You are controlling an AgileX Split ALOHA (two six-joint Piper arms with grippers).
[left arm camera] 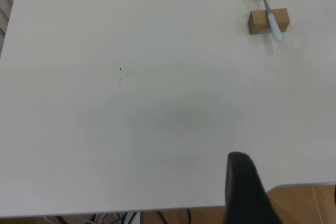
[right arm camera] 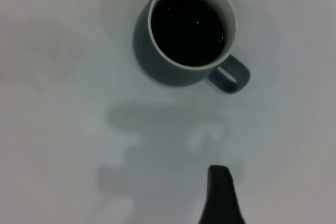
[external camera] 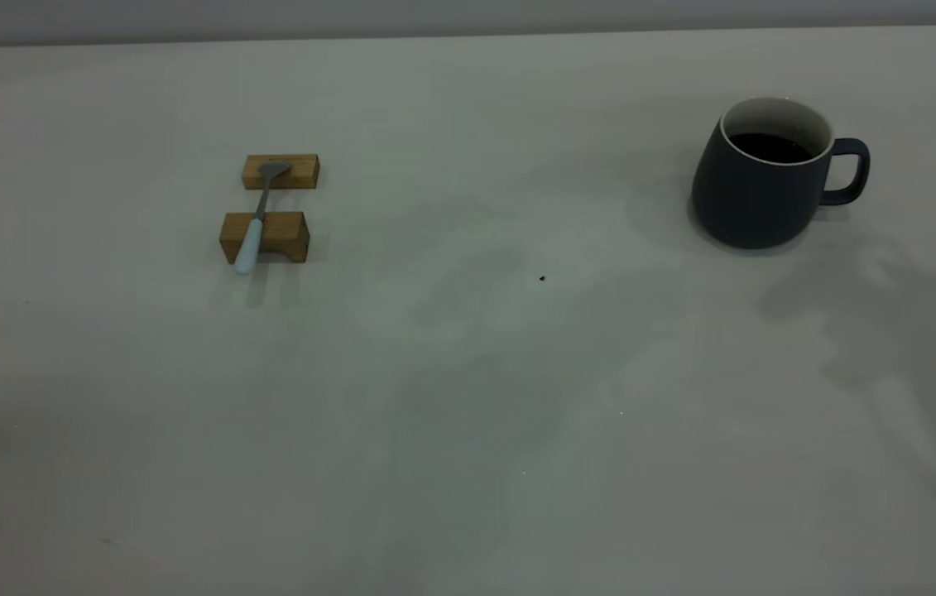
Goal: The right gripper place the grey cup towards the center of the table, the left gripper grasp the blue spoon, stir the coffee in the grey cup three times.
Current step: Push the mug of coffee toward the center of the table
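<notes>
The blue spoon [external camera: 256, 219] lies across two small wooden blocks at the left of the table [external camera: 468, 389], its grey bowl on the far block. The grey cup [external camera: 753, 194] stands upright at the far right with dark coffee [external camera: 770, 147] in it, handle pointing right. Neither gripper shows in the exterior view, apart from a dark bit at the top right corner. In the left wrist view my left gripper [left arm camera: 242, 184] hangs over the table's edge, far from the spoon [left arm camera: 271, 18]. In the right wrist view my right gripper [right arm camera: 220, 195] hovers above the table, apart from the cup [right arm camera: 152, 69] on its handle side.
The far wooden block [external camera: 280, 171] and the near one [external camera: 265, 236] hold the spoon off the table. A tiny dark speck [external camera: 542, 278] marks the middle. Broad bare table lies between the blocks and the cup. Wooden floor [left arm camera: 304, 203] shows past the table edge.
</notes>
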